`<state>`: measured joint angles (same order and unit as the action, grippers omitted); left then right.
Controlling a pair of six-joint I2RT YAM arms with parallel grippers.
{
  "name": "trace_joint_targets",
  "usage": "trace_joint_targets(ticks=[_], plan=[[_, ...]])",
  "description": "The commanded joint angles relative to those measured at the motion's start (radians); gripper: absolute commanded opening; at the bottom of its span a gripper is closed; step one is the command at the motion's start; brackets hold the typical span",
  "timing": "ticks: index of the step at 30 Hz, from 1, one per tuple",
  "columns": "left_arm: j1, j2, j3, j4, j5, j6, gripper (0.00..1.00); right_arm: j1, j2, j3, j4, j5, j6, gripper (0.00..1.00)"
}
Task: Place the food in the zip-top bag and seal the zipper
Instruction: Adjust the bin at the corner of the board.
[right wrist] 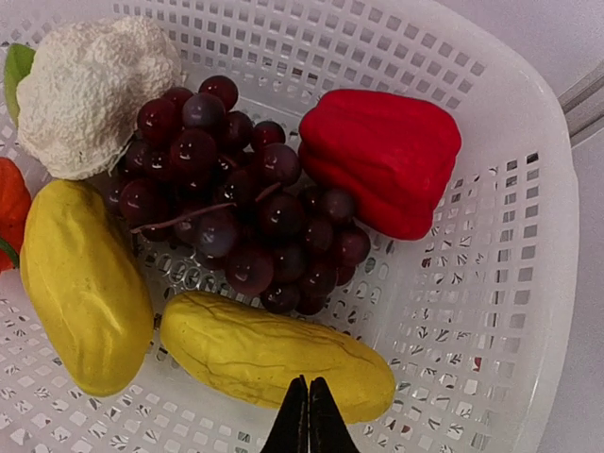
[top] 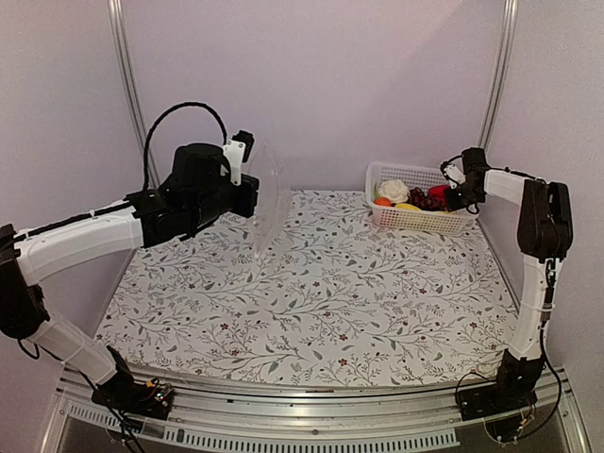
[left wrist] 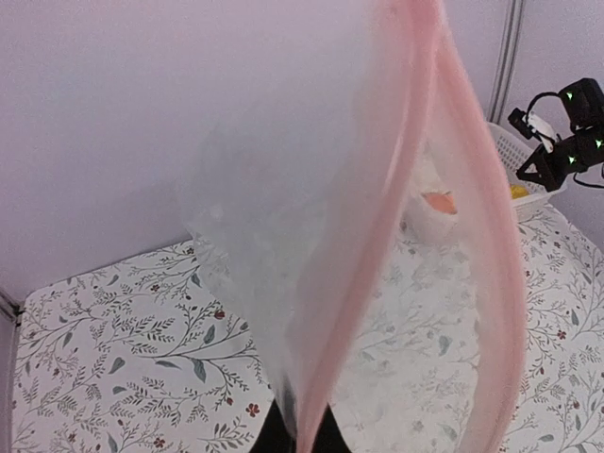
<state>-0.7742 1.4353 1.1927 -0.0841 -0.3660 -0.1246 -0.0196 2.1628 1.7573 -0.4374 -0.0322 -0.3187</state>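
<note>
Drooping toward the floral worktop, the zip-top bag is pinched at its edge by the left jaws; it looks feather-light, limp and slippery, its pink zipper gaping. Farther off, the food fills a white basket: light, stiff pieces, best taken across their narrow middles. The right jaws hover pressed together, empty, over a yellow piece; grapes crowd alongside.

On my screen the lattice basket is white. In it I see a white cauliflower with a green leaf, dark purple grapes, a red pepper, two yellow pieces and an orange piece. The bag is clear and its zipper is pale pink. The tablecloth is white with grey-green vines.
</note>
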Motion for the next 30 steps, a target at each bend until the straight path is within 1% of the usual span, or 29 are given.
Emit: trace_joint_targets(ticks=[1, 7, 11, 13, 18, 24, 30], plan=[[-0.004, -0.022, -0.019, 0.000, 0.010, -0.002, 0.00, -0.005, -0.040, -0.102, -0.003, 0.005, -0.032, 0.02], [-0.004, -0.023, -0.020, 0.001, 0.015, -0.003, 0.00, -0.005, -0.131, -0.218, -0.028, -0.033, -0.066, 0.01], [-0.005, -0.022, -0.022, 0.001, 0.014, -0.002, 0.00, -0.005, -0.160, -0.239, -0.116, -0.113, -0.077, 0.00], [-0.004, -0.020, -0.022, 0.001, 0.012, -0.001, 0.00, -0.003, -0.179, -0.257, -0.152, -0.176, -0.071, 0.00], [-0.004, -0.017, -0.022, 0.002, 0.004, 0.003, 0.00, 0.013, -0.256, -0.340, -0.222, -0.278, -0.049, 0.00], [-0.004, -0.015, -0.024, 0.003, 0.001, 0.003, 0.00, 0.108, -0.339, -0.465, -0.246, -0.281, -0.082, 0.00], [-0.005, -0.012, -0.025, 0.003, -0.004, 0.004, 0.00, 0.219, -0.413, -0.551, -0.273, -0.283, -0.115, 0.00]])
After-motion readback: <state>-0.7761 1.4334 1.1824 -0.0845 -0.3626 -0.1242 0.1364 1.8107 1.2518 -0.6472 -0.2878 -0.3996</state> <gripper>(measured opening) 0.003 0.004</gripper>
